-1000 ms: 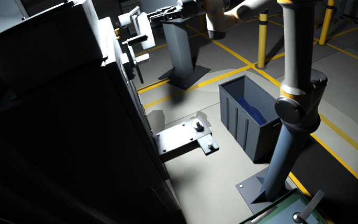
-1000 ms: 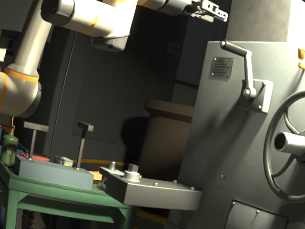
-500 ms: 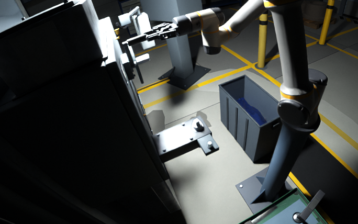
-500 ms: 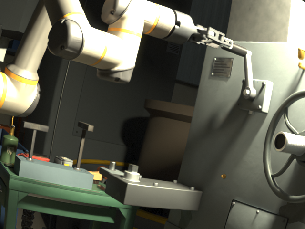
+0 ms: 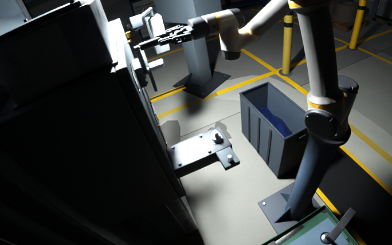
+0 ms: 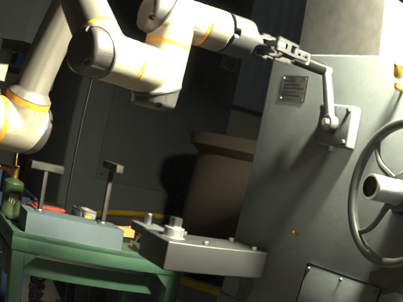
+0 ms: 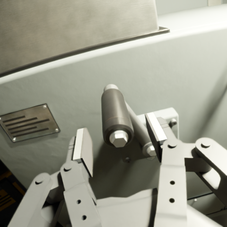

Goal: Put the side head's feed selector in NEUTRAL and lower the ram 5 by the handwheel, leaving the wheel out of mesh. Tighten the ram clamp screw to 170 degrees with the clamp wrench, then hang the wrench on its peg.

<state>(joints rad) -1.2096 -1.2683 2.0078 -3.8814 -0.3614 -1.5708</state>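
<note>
On the grey machine face, the feed selector lever (image 6: 328,94) stands up from its pivot plate (image 6: 338,126), with its dark cylindrical grip (image 7: 116,115) sticking out at the top. To its right the large handwheel (image 6: 379,191) is partly cut off by the picture edge. Lower down, a bracket carries the square-headed ram clamp screw (image 6: 174,226) and a small peg (image 6: 148,218). Two T-handled wrenches (image 6: 109,188) stand in a block on the green table. My gripper (image 7: 120,144) is level with the lever's grip, one finger on either side of it, and is open and empty.
A dark bin (image 5: 274,127) with blue cloth stands on the floor beside my arm's base. A grey pedestal (image 5: 199,60) rises behind the gripper, with yellow bollards (image 5: 286,43) beyond. A green oil can (image 6: 12,191) sits at the table's left end.
</note>
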